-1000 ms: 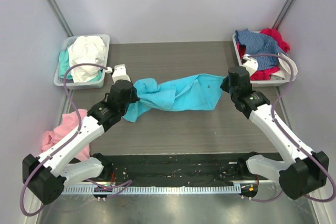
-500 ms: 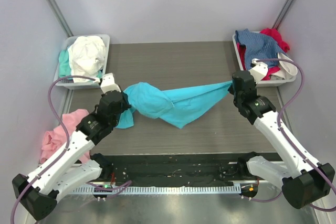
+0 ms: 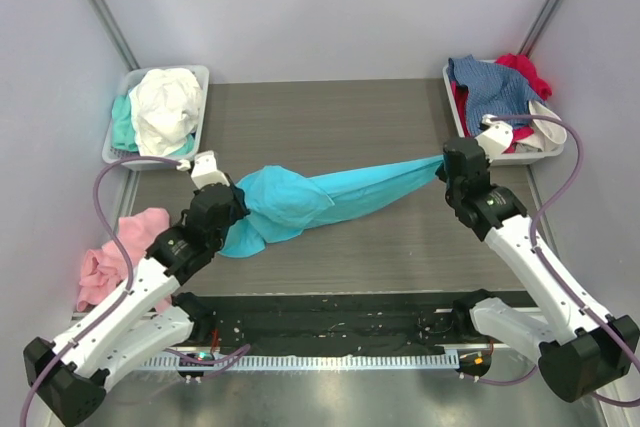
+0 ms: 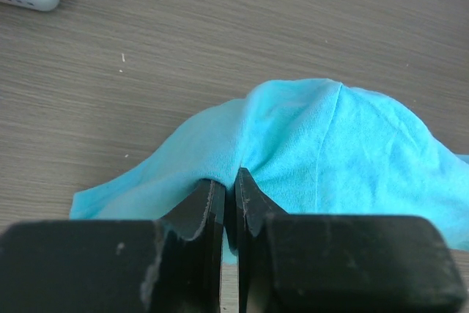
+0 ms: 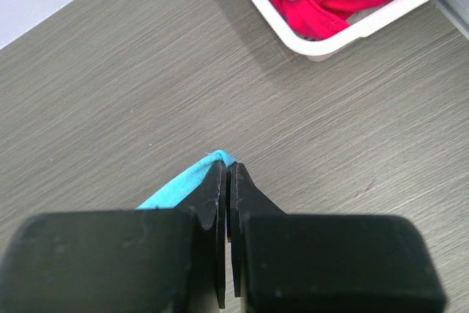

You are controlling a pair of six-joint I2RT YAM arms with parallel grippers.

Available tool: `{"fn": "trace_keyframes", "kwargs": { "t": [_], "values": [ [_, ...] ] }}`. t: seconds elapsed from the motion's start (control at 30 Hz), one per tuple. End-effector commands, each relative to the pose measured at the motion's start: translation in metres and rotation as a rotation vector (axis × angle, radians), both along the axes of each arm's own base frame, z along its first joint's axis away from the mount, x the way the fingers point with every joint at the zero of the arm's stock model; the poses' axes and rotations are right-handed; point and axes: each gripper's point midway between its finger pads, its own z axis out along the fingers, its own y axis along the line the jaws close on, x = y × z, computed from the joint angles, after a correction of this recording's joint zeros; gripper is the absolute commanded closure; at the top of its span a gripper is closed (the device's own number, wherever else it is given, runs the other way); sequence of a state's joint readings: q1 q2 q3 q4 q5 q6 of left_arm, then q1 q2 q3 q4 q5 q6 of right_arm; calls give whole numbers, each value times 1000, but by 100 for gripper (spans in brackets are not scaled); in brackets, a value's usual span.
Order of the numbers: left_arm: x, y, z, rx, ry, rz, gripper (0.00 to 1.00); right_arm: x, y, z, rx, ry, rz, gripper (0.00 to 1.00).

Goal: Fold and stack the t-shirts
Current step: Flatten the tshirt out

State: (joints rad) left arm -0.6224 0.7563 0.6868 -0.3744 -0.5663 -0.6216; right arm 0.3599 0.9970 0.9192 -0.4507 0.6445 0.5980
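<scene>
A bright turquoise t-shirt (image 3: 320, 199) hangs stretched across the middle of the table between my two grippers. My left gripper (image 3: 232, 209) is shut on its left end; the left wrist view shows the turquoise cloth (image 4: 315, 144) pinched at the fingertips. My right gripper (image 3: 441, 163) is shut on the shirt's right end, and the right wrist view shows a thin edge of the cloth (image 5: 192, 177) at the fingertips. A pink t-shirt (image 3: 118, 252) lies crumpled at the table's left edge.
A pale grey tray (image 3: 198, 74) at the back left holds white and mint shirts. A second tray (image 3: 450, 97) at the back right holds denim-blue, red and white shirts; it also shows in the right wrist view (image 5: 315, 38). Grey walls close in both sides.
Both grippers have pulled apart and the turquoise shirt has been drawn out longer and tauter. The left gripper has moved toward the near left, the right slightly toward the near right.
</scene>
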Motion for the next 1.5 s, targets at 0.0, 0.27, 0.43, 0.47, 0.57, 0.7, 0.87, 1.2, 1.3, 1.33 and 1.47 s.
{"fn": "trace_keyframes", "kwargs": {
  "t": [0.0,0.27,0.43,0.47,0.57,0.7,0.87,1.2,1.3,1.33,1.47],
  "values": [
    [9,-4,-15,4,14,11,89,-6,-26,25,-33,-88,-123,99],
    [22,-25,-68,35,137,-27,61,-9,-29,27,-38,-90,-131,99],
    [23,-29,-81,29,157,-36,51,-7,-27,26,-39,-83,-124,99],
    [23,-30,-83,27,160,-39,49,-8,-26,26,-38,-83,-120,99],
    [23,-41,-84,2,171,-80,46,-7,-25,21,-33,-70,-113,99],
    [23,-72,-75,-31,158,-185,44,-5,-21,13,-27,-51,-98,99],
    [23,-134,-63,10,112,-332,42,-3,-16,5,-11,-33,-80,99],
    [15,-270,-79,-10,99,-603,42,-4,-14,1,-11,-20,-71,99],
    [12,-303,-90,14,110,-659,42,-4,-15,2,-11,-20,-72,99],
    [14,-315,-83,10,94,-674,42,-4,-15,2,-11,-19,-71,99],
    [13,-340,-97,34,106,-706,42,-6,-16,2,-16,-15,-73,99]
  ]
}}
